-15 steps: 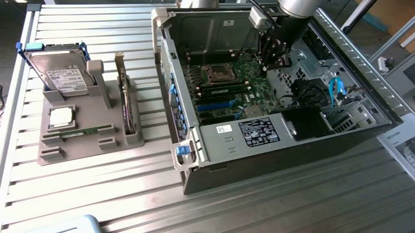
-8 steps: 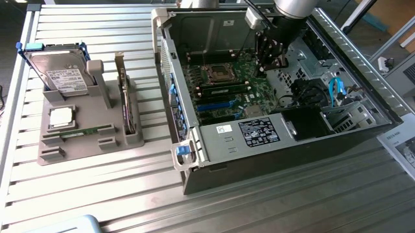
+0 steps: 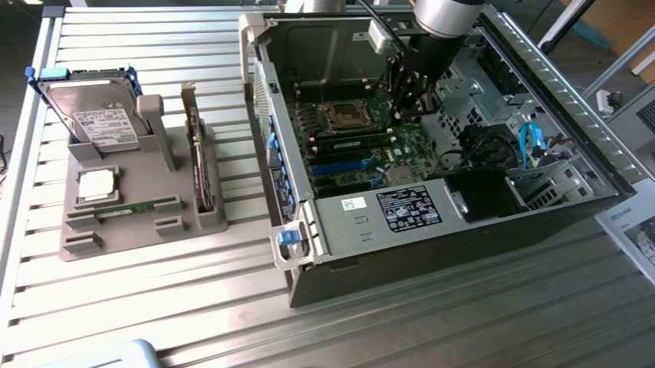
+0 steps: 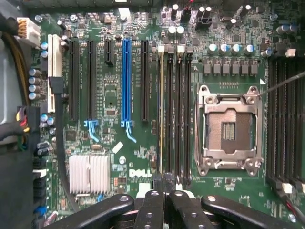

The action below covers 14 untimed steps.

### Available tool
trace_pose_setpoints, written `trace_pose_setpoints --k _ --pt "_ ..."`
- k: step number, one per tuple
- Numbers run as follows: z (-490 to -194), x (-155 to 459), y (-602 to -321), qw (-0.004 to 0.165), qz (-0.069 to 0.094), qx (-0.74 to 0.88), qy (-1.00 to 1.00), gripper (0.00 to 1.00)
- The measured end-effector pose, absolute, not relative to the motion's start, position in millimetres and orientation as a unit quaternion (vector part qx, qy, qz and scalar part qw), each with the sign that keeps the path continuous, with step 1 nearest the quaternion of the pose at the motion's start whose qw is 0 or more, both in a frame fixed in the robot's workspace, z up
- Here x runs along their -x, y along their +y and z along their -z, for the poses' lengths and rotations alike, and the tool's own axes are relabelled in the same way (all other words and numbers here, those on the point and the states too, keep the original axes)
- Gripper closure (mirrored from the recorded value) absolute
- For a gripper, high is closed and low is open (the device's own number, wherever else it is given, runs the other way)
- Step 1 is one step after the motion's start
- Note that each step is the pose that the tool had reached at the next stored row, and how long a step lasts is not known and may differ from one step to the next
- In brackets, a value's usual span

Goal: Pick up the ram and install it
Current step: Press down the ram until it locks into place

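Standing edge-on, ram (image 4: 160,109) parallels memory slots (image 4: 178,109).

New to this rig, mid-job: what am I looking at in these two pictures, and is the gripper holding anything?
The exterior view looks down on a ribbed metal table. On it lies an open black computer case and, toward that view's left, a grey plastic holder. The holder carries a silver hard drive, an upright card and a narrow green ram stick standing on its long edge.

The robot arm reaches into the case, with its black gripper above the green motherboard. The wrist view looks straight down from the arm. There the gripper is shut over the long black memory slots, beside the empty processor socket. It grips no stick.
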State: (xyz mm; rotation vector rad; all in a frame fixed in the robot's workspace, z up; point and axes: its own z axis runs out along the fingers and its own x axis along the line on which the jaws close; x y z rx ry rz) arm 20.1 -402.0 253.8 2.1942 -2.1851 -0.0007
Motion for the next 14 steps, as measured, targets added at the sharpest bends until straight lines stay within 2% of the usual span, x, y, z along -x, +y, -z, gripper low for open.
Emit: trace_pose_setpoints --k 14 --pt "-238.0 -21.2 -402.0 0.022 0.0 -0.708 -0.705 0.88"
